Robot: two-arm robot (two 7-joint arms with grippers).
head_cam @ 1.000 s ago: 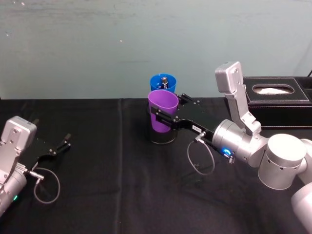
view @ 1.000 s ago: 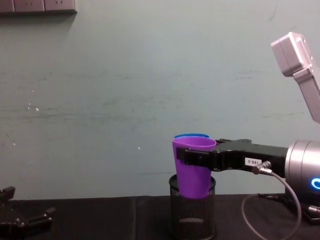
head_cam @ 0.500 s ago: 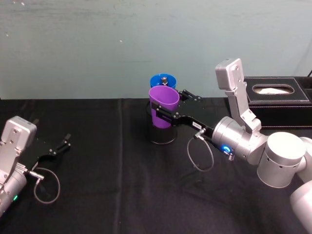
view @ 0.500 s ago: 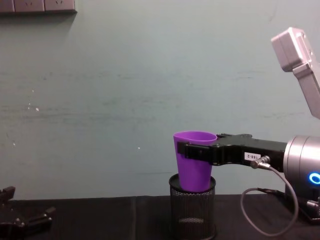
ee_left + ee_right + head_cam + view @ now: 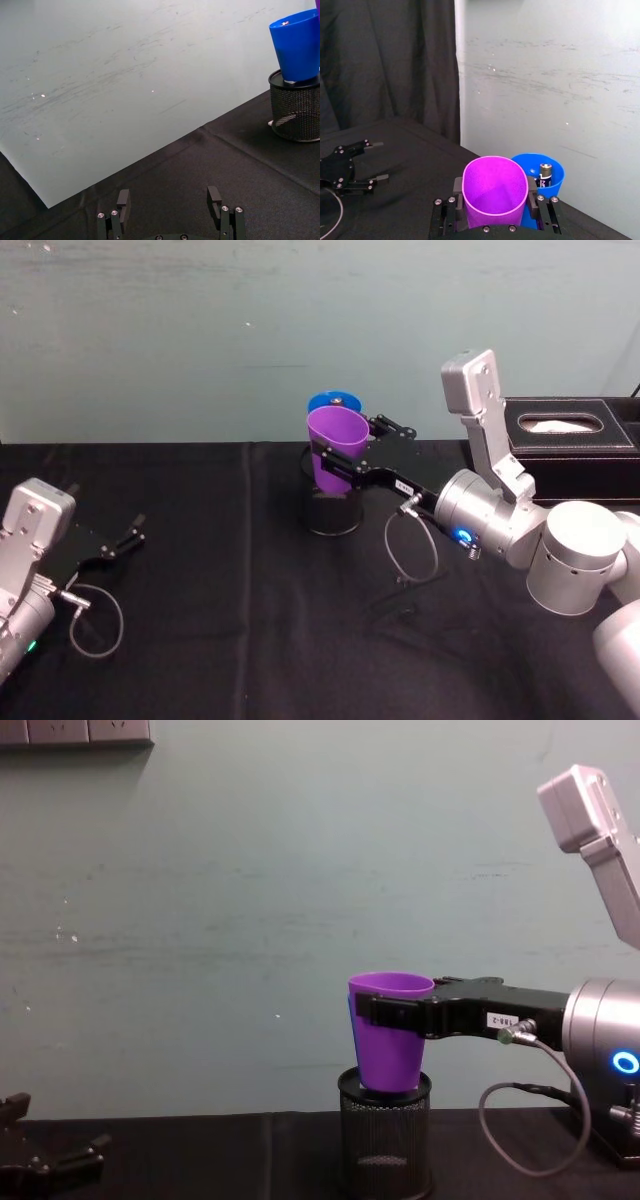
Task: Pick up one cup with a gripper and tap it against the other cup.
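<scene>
R pincer point(image 5: 346, 445) clamped on purple cup point(image 5: 388, 1050), centre of the head frame, right at the blue cup point(image 5: 547, 175).
Purple cup hangs upright, mouth up, long axis approx. vertical w/ a slight lean, base just over the black mesh holder point(image 5: 385, 1140) where the blue cup stands, also upright. Rims sit side by side in the right wrist view; contact possibly made, can't tell. For a clean tap: nudge wall to wall, slowly, keep the cup level, don't snag the holder's rim or tip the blue cup. L pincer point(image 5: 170, 202), fingers apart, is parked on the surface point(image 5: 220, 590) at lower left of the head frame.
</scene>
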